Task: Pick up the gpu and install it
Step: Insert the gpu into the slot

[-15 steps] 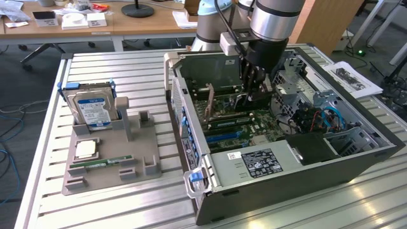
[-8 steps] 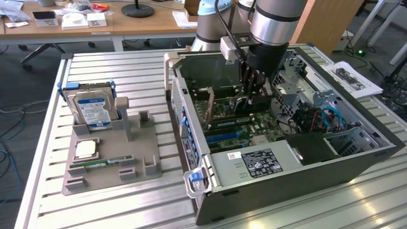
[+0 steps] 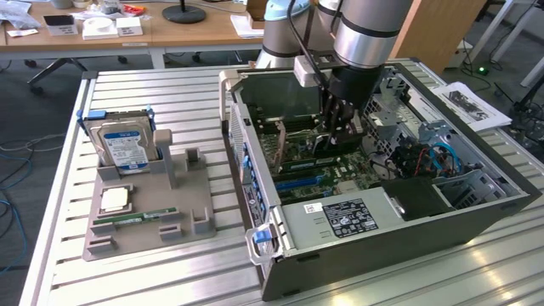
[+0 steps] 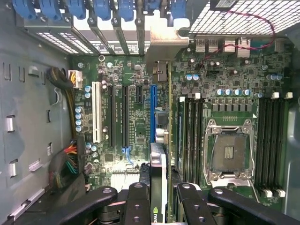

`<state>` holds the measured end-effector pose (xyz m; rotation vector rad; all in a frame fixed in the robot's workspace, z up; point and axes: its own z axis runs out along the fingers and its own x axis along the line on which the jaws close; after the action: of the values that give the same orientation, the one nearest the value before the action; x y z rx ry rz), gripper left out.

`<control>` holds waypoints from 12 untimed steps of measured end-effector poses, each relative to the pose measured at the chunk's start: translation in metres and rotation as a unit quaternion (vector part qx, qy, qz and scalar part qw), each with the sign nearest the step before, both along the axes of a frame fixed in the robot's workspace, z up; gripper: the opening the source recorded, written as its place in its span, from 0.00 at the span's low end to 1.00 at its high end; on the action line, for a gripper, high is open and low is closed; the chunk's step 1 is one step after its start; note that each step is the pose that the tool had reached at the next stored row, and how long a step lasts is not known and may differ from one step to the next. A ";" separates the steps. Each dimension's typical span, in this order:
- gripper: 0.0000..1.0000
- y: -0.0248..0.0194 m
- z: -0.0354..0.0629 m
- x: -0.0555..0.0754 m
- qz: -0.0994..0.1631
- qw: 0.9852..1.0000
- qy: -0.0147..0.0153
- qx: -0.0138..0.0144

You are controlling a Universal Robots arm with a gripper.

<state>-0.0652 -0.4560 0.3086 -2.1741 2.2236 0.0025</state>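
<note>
The gpu (image 4: 159, 171) shows edge-on between my two black fingers (image 4: 138, 206), and its pale metal bracket (image 4: 164, 42) reaches the row of rear slot openings. My gripper (image 4: 161, 206) is shut on the gpu and holds it upright over the motherboard (image 4: 126, 117), along the blue expansion slot (image 4: 153, 112). In the exterior view my gripper (image 3: 338, 137) is reaching down inside the open computer case (image 3: 476, 210), with the gpu (image 3: 314, 141) low between its fingers. I cannot tell whether the card's edge touches the slot.
On the exterior view's left, a grey holder (image 3: 191, 210) carries a silver hard drive (image 3: 126, 146), a processor chip (image 3: 114, 199) and a green memory stick (image 3: 136, 217). Inside the case are blue slot clips (image 4: 101, 7), the processor socket (image 4: 229, 150), memory slots (image 4: 190, 136) and cable bundles (image 4: 68, 164).
</note>
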 end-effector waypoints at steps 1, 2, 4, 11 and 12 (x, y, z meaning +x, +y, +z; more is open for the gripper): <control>0.27 -0.0001 -0.0015 0.000 0.000 1.000 0.000 0.000; 0.27 -0.0002 -0.0030 0.000 0.000 1.000 0.000 0.000; 0.27 -0.0003 -0.0057 0.000 0.000 1.000 0.001 0.000; 0.27 -0.0004 -0.0094 0.000 0.000 1.000 0.001 0.000; 0.27 -0.0004 -0.0095 0.000 0.000 1.000 0.001 0.000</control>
<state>-0.0652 -0.4564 0.2992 -2.1749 2.2245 0.0041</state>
